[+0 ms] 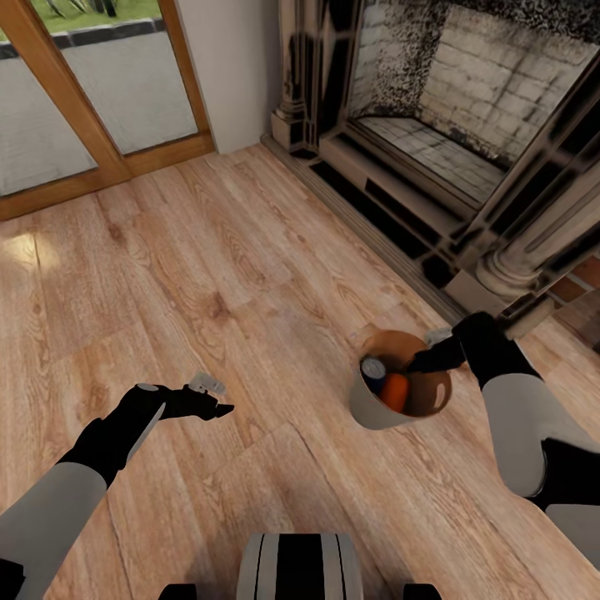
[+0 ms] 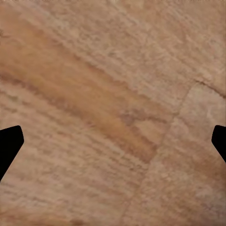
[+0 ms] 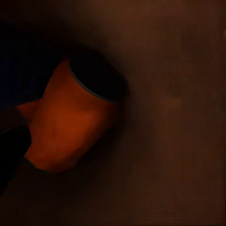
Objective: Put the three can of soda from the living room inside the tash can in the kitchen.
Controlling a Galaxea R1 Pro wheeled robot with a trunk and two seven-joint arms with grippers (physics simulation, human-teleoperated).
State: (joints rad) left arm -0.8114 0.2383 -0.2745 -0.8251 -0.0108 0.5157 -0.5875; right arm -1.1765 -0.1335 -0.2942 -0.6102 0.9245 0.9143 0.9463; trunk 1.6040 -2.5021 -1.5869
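Head view is showing a wide wood floor (image 1: 208, 275), with glass doors (image 1: 75, 100) at the far left and a brick fireplace (image 1: 467, 125) taking up the far right. Near the fireplace's front step, the bin (image 1: 367, 412) is sitting on the floor, pale grey outside and glossy orange-brown inside. Two cans are lying in it: a dark blue can (image 1: 372, 372) with a silvery top and an orange can (image 1: 395, 392) just beside it. A third can is not something I can make out among them, so at least two of the three appear to be binned already, and the bin is standing by the fireplace, not in a kitchen, so carrying it there looks to be left.

The right pincer (image 1: 419, 363) is reaching over the bin's far right rim, its tip dipping inside just beside the orange can; whether its fingers are apart or together I cannot tell. The right wrist view is looking into the dark interior at the orange can (image 3: 70, 122).

The left pincer (image 1: 215, 407) is hovering over bare floor well left of the bin, its fingers apart and holding nothing.
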